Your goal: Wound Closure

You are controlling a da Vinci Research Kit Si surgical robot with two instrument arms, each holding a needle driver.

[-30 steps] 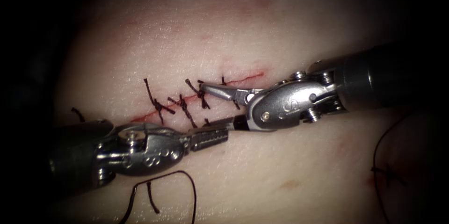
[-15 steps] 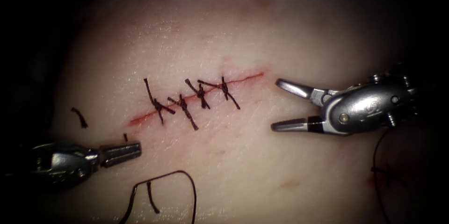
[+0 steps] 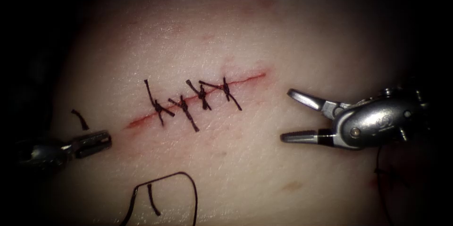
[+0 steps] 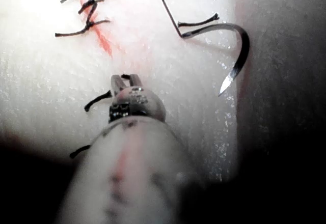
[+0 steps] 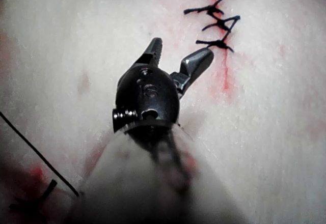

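While both your tools sit off the tissue (image 3: 245,32), only one has hold of anything: the right tool (image 3: 295,115), right of the cut (image 3: 198,95), is gaping wide, and the left tool (image 3: 92,143), near-left of it, looks closed on a scrap of thread. The needle (image 4: 235,56) lies loose on the tissue, not in it, thread (image 3: 165,183) trailing from its blunt end. It sits on the near side, so your left tool is closer. The four stitches (image 3: 188,98) run along the cut. Can see markings on the tools
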